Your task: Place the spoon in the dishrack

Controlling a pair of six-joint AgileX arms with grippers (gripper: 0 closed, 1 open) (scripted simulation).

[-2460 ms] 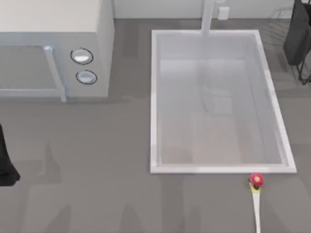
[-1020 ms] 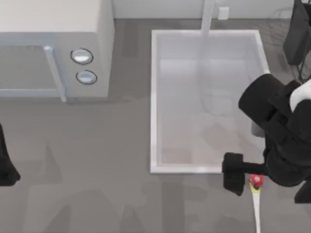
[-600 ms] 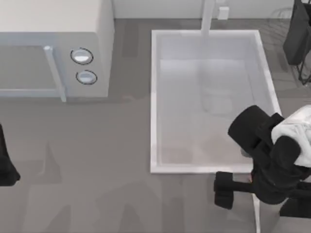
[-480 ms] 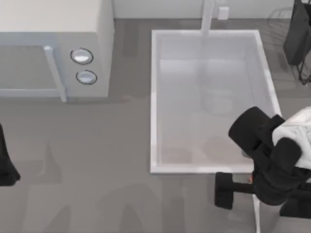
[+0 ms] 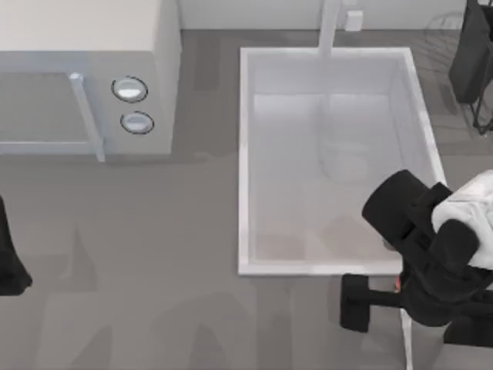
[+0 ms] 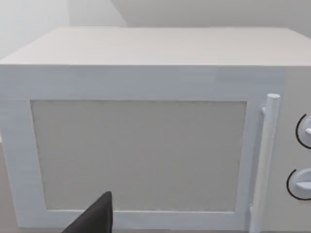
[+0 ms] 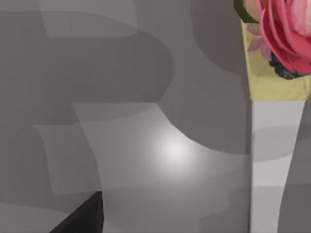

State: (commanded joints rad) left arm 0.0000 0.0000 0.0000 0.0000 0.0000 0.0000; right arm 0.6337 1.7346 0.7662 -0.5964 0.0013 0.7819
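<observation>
The white spoon (image 5: 406, 343) lies on the grey counter just in front of the sink's front right corner, handle pointing away from the sink. My right gripper (image 5: 412, 314) hovers over its ornament end, open, one finger (image 5: 354, 302) to the spoon's left and the other to its right. The right wrist view shows the red-and-yellow ornament (image 7: 284, 39) and the white handle (image 7: 272, 160) close up, with one dark fingertip (image 7: 80, 219) off to the side, apart from the spoon. The dishrack (image 5: 483, 116) shows as thin dark wires at the far right edge. My left gripper (image 5: 9, 266) stays parked at the left edge.
A white sink basin (image 5: 245, 169) fills the middle right, with a faucet (image 5: 330, 23) at its back. A white microwave (image 5: 85, 77) stands at the back left, and the left wrist view faces its door (image 6: 138, 155). Open grey counter lies in front of both.
The right arm came in from the right and moved toward the front, over the spoon's ornament end. In the last half second it has hardly moved. The spoon lies where it did.
</observation>
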